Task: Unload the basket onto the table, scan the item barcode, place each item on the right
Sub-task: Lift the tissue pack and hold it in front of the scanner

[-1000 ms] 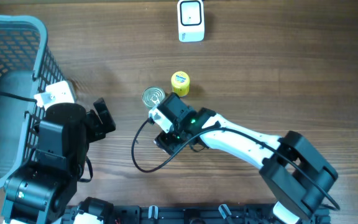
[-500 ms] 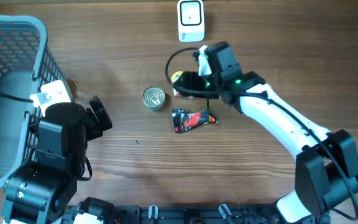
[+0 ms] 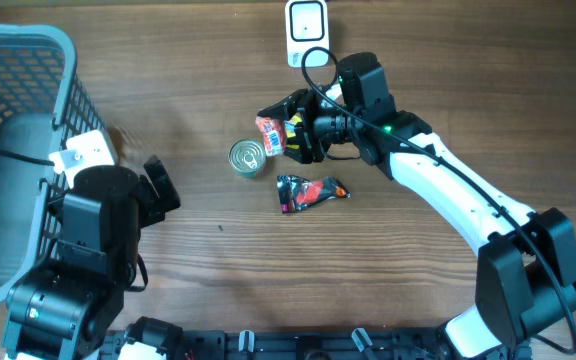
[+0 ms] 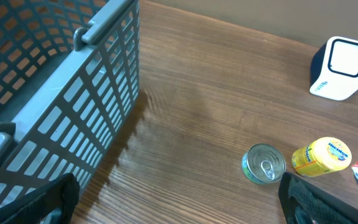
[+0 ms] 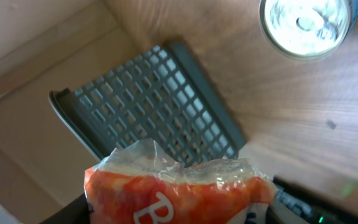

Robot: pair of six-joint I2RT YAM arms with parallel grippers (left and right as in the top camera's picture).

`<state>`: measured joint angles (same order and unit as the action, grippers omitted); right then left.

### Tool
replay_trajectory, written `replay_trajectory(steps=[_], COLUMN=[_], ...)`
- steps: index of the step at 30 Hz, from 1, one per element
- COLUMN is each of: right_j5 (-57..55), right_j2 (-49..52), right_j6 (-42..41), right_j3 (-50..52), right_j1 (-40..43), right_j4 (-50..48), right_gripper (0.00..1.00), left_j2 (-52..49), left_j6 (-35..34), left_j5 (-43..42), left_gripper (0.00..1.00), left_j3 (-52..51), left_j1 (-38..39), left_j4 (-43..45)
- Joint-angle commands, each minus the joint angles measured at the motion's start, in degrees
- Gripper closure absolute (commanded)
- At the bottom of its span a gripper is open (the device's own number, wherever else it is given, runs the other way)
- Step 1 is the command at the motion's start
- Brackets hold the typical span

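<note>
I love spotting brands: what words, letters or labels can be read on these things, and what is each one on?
"mentos": on the top of the yellow tub, left wrist view.
"B": one big white letter, cut off by the picture's edge, on the red packet, right wrist view.
Too small or blurred to read: the print on the dark wrapper and on the can.
No text shows on the white scanner.

Two snack packets show: a red-and-white packet (image 3: pixel 270 135) at upper centre and a dark packet (image 3: pixel 311 192) mid-frame. There is one tin can (image 3: pixel 248 158), one yellow tub (image 4: pixel 321 156), one white scanner (image 3: pixel 307 33) and one grey basket (image 3: pixel 18 36).
</note>
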<state>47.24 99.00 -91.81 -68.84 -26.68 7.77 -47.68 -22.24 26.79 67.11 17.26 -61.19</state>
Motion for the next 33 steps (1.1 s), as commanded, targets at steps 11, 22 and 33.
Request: replay_trajectory(steps=[11,22,33], right_j5=[4.5,-34.5,-51.9], right_j2=[-1.2,0.0,22.7], right_j6=[18.2,79.6,85.9], right_j3=[-1.1,-1.0,-1.6], right_j1=[0.3,0.4,1.0], right_j4=[-18.5,-13.9,-52.7], right_gripper=[0.35,0.36,0.37], left_j2=[0.2,0.2,0.2], left_j6=[-0.8,-0.9,-1.0], left_j5=[0.9,0.6,-0.3], left_gripper=[0.0,0.0,0.0], left_j3=[0.4,0.4,0.3], left_j1=[0.2,0.2,0.2], left_j4=[0.0,0.0,0.1])
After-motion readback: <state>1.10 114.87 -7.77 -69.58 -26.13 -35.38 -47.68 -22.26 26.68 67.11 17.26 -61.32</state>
